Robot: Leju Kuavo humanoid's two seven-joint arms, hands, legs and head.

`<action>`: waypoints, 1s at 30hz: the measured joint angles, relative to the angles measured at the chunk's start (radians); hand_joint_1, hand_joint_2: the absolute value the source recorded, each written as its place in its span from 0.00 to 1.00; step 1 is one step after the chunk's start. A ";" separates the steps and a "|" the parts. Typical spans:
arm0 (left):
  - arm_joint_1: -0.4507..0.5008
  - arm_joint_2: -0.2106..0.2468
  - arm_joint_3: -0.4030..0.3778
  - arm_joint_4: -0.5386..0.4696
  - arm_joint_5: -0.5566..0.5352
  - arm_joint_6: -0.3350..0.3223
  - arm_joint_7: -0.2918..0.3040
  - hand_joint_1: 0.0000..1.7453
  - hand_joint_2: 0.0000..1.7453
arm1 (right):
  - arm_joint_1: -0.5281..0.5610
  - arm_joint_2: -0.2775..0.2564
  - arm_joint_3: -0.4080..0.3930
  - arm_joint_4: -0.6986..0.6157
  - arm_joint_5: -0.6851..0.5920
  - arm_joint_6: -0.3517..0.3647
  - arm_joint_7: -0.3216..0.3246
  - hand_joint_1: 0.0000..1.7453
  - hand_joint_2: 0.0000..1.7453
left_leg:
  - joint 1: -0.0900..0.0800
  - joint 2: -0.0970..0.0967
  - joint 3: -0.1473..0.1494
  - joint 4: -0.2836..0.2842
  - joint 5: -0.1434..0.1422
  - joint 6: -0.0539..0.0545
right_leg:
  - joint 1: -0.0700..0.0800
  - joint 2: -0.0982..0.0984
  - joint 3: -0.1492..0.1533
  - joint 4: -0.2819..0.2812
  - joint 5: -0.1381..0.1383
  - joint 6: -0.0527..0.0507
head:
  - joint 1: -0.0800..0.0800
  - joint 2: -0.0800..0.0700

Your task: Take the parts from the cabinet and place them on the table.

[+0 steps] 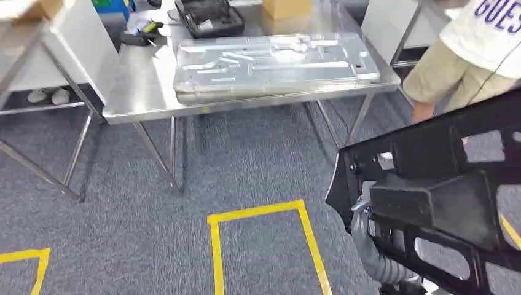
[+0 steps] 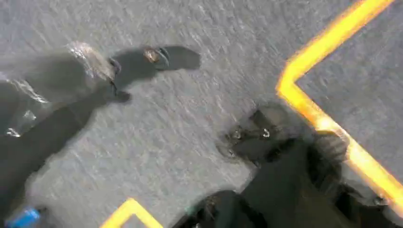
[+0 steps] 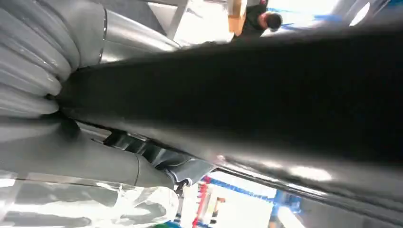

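Large black perforated plastic panel (image 1: 442, 196), clamped at its edge by the fingers of the right hand (image 1: 368, 230) and carried short of the steel table (image 1: 138, 86) for placing there; left hand (image 2: 71, 76) hung floorward, fingers apart

At the lower right of the head view my right hand (image 1: 364, 216) grips the black part (image 1: 442, 190) it carries (grey ribbed wrist cover just below), while my left hand (image 2: 71, 76), outside the frame, hangs with fingers apart.
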 joint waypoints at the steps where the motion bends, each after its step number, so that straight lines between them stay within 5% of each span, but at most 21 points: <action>1: -0.001 0.000 0.000 0.000 0.000 0.001 0.000 0.00 1.00 | -0.001 0.002 0.000 0.000 0.000 0.000 0.000 1.00 1.00 | -0.001 0.000 0.003 0.000 0.000 -0.003 | -0.001 0.001 0.006 -0.002 -0.006 -0.008 | 0.001 0.000; 3: -0.005 0.000 0.000 0.000 -0.001 0.002 0.000 0.00 1.00 | -0.004 0.002 0.000 0.000 0.003 0.000 0.000 1.00 1.00 | 0.002 -0.003 -0.026 0.065 0.004 -0.014 | -0.010 0.003 0.028 -0.010 -0.011 -0.015 | 0.000 0.000; 4: -0.008 0.000 0.000 0.000 -0.002 0.002 0.000 0.00 1.00 | -0.004 0.002 0.000 0.000 0.005 0.000 0.000 1.00 1.00 | 0.004 -0.002 -0.069 0.134 -0.001 -0.020 | -0.011 0.003 0.034 -0.011 -0.016 -0.021 | -0.004 0.000; 6: -0.015 0.001 0.001 0.000 0.001 0.001 -0.005 0.00 1.00 | -0.002 0.002 0.000 0.000 0.007 0.000 0.000 1.00 1.00 | 0.009 -0.002 -0.176 0.290 -0.065 -0.027 | -0.011 0.003 0.049 -0.011 -0.031 -0.024 | -0.005 0.000; 8: -0.022 -0.001 0.002 0.000 0.001 0.000 -0.005 0.00 1.00 | -0.002 0.002 0.000 0.000 0.009 -0.001 0.000 1.00 1.00 | 0.010 -0.002 -0.227 0.344 -0.096 -0.031 | -0.012 0.004 0.071 -0.011 -0.047 -0.023 | -0.005 0.000; 10: -0.022 -0.001 0.002 0.000 0.000 0.000 -0.004 0.00 1.00 | -0.002 0.003 0.000 0.000 0.009 -0.001 0.000 1.00 1.00 | 0.011 -0.002 -0.200 0.245 -0.029 -0.028 | -0.012 0.009 0.099 -0.011 -0.064 -0.019 | -0.005 0.000; 12: -0.016 0.000 0.002 0.000 -0.002 0.001 -0.002 0.00 1.00 | -0.003 0.003 0.000 0.000 0.009 0.000 0.000 1.00 1.00 | 0.009 -0.002 -0.142 0.063 0.107 -0.012 | -0.012 0.011 0.124 -0.013 -0.082 -0.013 | -0.005 0.000; 14: -0.016 0.001 0.002 0.000 -0.002 0.002 0.002 0.00 1.00 | -0.004 0.003 0.000 0.000 0.010 0.000 0.000 1.00 1.00 | -0.003 -0.005 -0.138 0.039 0.064 -0.005 | -0.011 0.015 0.129 -0.019 -0.090 -0.001 | -0.005 0.000; 18: -0.015 0.000 0.002 0.000 -0.005 0.002 0.001 0.00 1.00 | -0.006 0.003 0.000 0.000 0.009 0.000 0.002 1.00 1.00 | 0.005 -0.005 -0.102 0.017 0.090 0.022 | -0.013 0.010 0.141 0.013 -0.095 0.023 | -0.004 0.000; 19: -0.014 0.000 0.001 0.000 -0.005 0.002 0.001 0.00 1.00 | -0.009 0.003 0.000 0.000 0.010 0.000 0.001 1.00 1.00 | 0.006 -0.006 -0.092 0.014 0.086 0.028 | -0.012 0.010 0.117 0.064 -0.105 0.025 | -0.002 0.000; 22: -0.012 0.000 0.001 0.000 -0.005 0.002 0.002 0.00 1.00 | -0.008 0.003 0.000 0.000 0.009 0.003 0.002 1.00 1.00 | 0.004 -0.005 -0.084 0.014 0.071 0.035 | -0.012 0.009 -0.025 0.272 -0.192 0.031 | -0.001 0.000; 23: -0.011 0.000 0.000 0.000 -0.005 0.002 0.002 0.00 1.00 | -0.009 0.003 0.000 0.000 0.009 0.003 0.002 1.00 1.00 | 0.003 -0.006 -0.077 0.014 0.064 0.035 | -0.012 0.009 -0.056 0.294 -0.203 0.034 | -0.001 0.000; 25: -0.008 0.000 0.000 0.000 -0.005 0.002 0.002 0.00 1.00 | -0.009 0.003 0.000 0.000 0.009 0.003 0.002 1.00 1.00 | 0.003 -0.008 -0.054 0.014 0.046 0.032 | -0.012 0.009 -0.047 0.211 -0.146 0.028 | -0.001 0.000; 27: -0.004 0.000 0.000 0.000 -0.005 0.002 0.002 0.00 1.00 | -0.009 0.003 0.000 0.000 0.009 0.003 0.002 1.00 1.00 | 0.003 -0.008 -0.026 0.014 0.027 0.027 | -0.011 0.007 0.007 0.042 -0.016 0.022 | -0.001 0.000; 28: -0.002 0.000 0.000 0.000 -0.005 0.002 0.002 0.00 1.00 | -0.009 0.003 0.000 0.001 0.009 0.003 0.002 1.00 1.00 | 0.002 -0.008 -0.025 0.015 0.017 0.022 | -0.007 0.003 0.012 0.006 0.013 0.016 | -0.001 0.000; 29: -0.002 0.000 -0.001 0.000 -0.005 0.002 0.003 0.00 1.00 | -0.010 0.005 0.000 0.002 0.009 0.004 0.002 1.00 1.00 | -0.001 -0.009 -0.022 0.012 0.013 0.015 | -0.003 -0.001 0.012 0.004 -0.027 0.015 | -0.004 0.000; 30: -0.001 0.000 -0.001 0.000 -0.004 0.002 0.003 0.00 1.00 | -0.009 0.004 0.000 0.002 0.008 0.004 0.002 1.00 1.00 | -0.001 -0.008 -0.027 0.006 0.004 0.006 | 0.002 0.001 0.015 0.001 -0.005 0.008 | -0.005 0.000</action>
